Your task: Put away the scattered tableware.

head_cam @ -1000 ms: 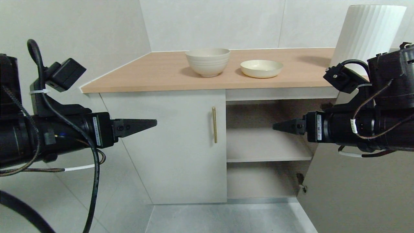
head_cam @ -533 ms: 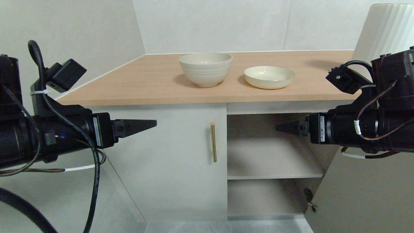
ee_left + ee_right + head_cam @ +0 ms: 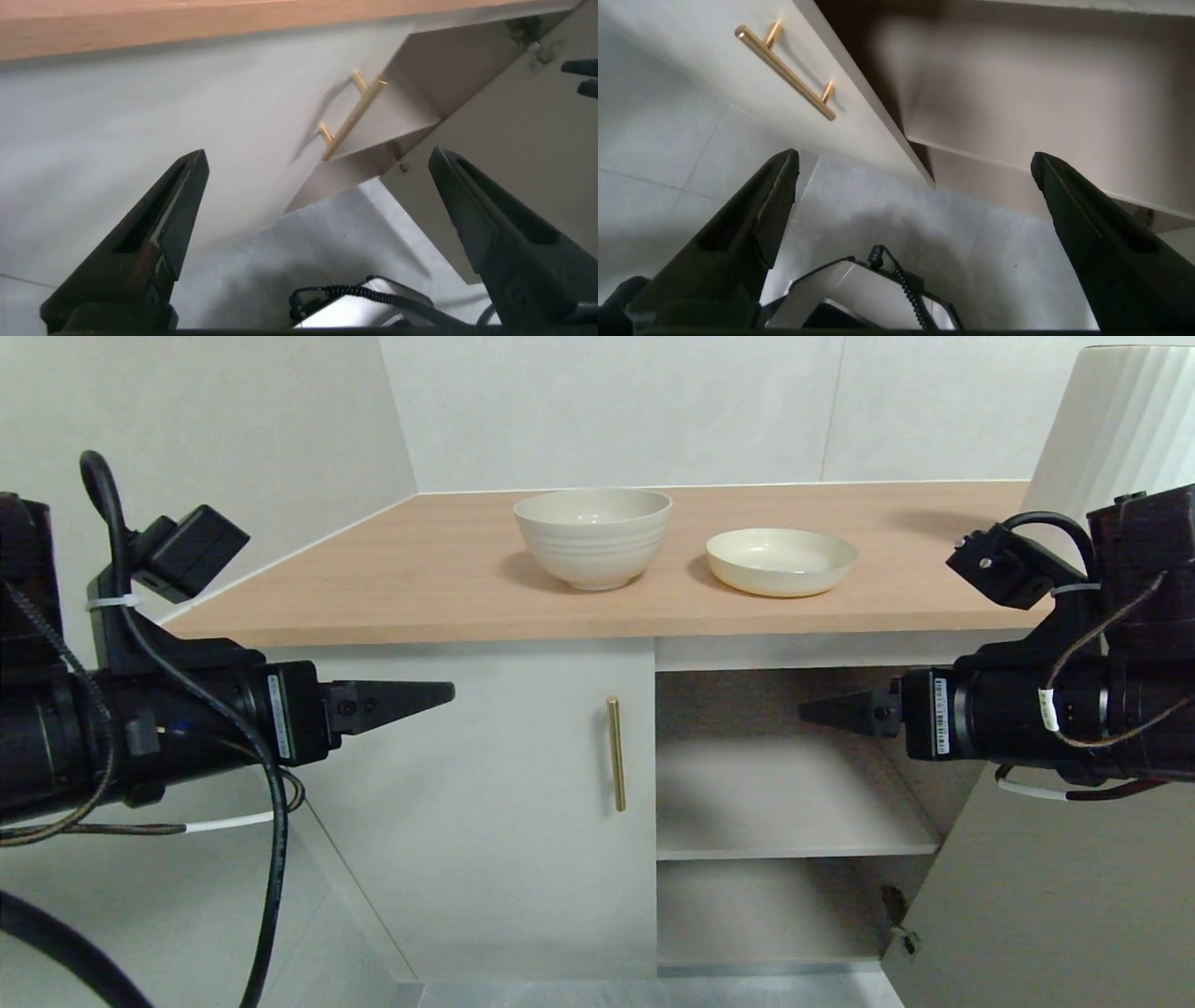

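Ribbed bowl (image 3: pixel 592 537), shallow dish (image 3: pixel 780 560): side by side on bench (image 3: pixel 420 588), ungrasped. Left gripper (image 3: pixel 439 692), right gripper (image 3: pixel 814 711): both spread wide, empty, below bench edge. Cabinet shelf (image 3: pixel 784 793): under bench, open. Advised: pinch a rim squarely, lift level.

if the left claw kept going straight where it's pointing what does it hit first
Most likely the closed cabinet door: the left wrist view looks along the open left claw onto its white face, with the brass handle close to the middle. Depth is unclear, so the exact spot is a guess.
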Controlling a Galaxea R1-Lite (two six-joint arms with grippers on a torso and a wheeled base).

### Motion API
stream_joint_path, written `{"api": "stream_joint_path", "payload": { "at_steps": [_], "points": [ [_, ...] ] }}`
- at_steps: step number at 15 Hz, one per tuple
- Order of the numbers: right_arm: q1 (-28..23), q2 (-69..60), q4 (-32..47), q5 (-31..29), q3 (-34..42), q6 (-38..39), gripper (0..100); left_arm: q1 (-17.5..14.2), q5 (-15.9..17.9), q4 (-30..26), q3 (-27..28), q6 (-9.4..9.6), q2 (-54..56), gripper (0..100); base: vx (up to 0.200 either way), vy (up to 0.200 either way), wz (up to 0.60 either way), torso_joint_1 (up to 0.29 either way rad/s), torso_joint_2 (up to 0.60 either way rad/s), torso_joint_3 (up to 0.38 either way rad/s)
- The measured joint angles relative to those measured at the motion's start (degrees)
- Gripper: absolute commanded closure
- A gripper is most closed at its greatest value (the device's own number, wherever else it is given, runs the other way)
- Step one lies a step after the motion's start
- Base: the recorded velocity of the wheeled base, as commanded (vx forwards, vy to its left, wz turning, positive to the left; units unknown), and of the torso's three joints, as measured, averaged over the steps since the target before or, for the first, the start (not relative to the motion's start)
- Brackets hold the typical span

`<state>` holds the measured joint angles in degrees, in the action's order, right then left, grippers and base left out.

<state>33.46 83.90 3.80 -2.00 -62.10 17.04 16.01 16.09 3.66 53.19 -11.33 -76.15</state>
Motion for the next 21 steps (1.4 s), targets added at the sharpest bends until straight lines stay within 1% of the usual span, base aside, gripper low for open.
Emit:
{"api": "stream_joint_path", "payload": {
  "at_steps": [5,13,15,17,21],
  "points": [
    [0.02,-0.13,0.02,0.01,0.09,0.0,0,0.0,-0.02,0.09,0.0,0.0,-0.8,0,0.0,0.0,0.0,0.077,-0.24,-0.235],
    [0.0,-0.09,-0.15,-0.02,0.37,0.0,0,0.02,0.07,0.11,0.22,-0.05,-1.85,0,0.0,0.0,0.0,0.159,-0.49,-0.301],
    [0.0,0.04,-0.13,0.0,0.33,0.0,0,-0.02,0.24,0.09,1.05,-0.83,-2.56,0,0.0,0.0,0.0,0.19,-0.47,-0.298],
    [-0.04,0.3,-0.24,-0.02,0.33,0.02,0,0.09,0.55,0.13,2.33,-2.74,-3.61,0,0.0,0.0,0.0,0.203,-0.48,-0.278],
    [-0.54,1.24,-1.43,0.0,0.33,-0.02,0,0.8,2.76,0.04,3.97,-2.9,-5.84,0,0.0,0.0,0.0,0.215,-0.49,-0.289]
  ]
}}
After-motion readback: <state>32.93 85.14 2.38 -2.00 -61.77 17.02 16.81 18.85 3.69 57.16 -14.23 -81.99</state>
